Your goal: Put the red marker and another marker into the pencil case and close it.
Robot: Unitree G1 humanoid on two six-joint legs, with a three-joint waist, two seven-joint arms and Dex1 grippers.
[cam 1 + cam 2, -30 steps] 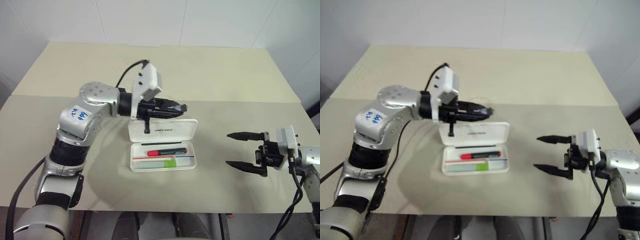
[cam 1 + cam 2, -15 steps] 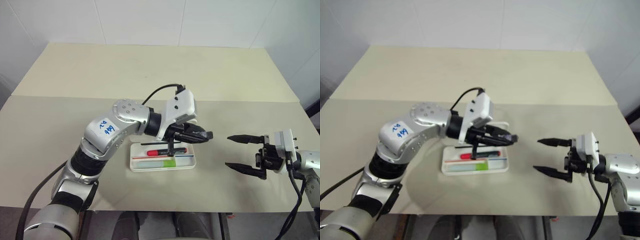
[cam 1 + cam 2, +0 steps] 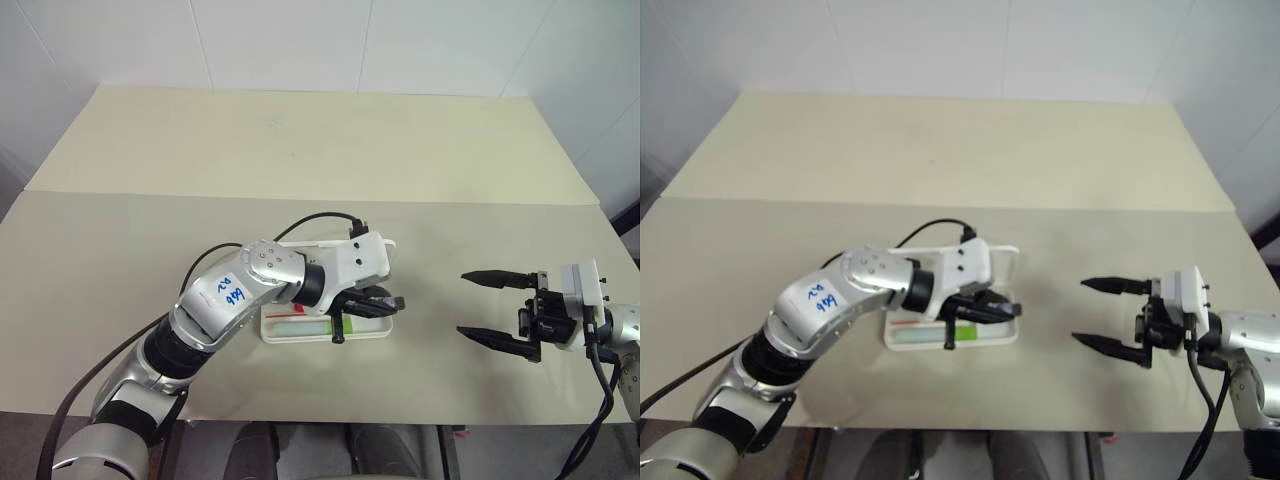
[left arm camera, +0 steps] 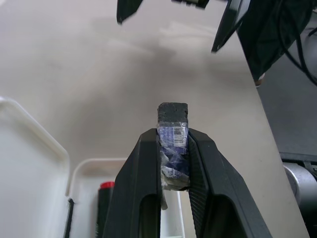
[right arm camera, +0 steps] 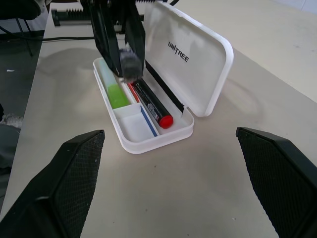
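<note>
so: pencil case [image 5: 198, 64] open on worktop [image 3: 300, 150], red marker [image 5: 153, 106] and another marker [image 5: 113, 89] inside | left claw [image 4: 173, 144] narrow, pinching a small dark block above tray | right claw [image 3: 500, 310] wide, empty | lid likely light, stiff, slick; push its free edge

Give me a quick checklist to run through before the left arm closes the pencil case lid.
1. Red marker lying inside the pencil case: ok.
2. Green-capped highlighter inside the tray: ok.
3. Lid standing open, nothing resting on it: ok.
4. Left gripper free to push: not ok, it is shut on a small dark block above the tray.
5. Right gripper open and apart from the case: ok.
6. Markers lying low enough for the lid to shut: cannot tell.
</note>
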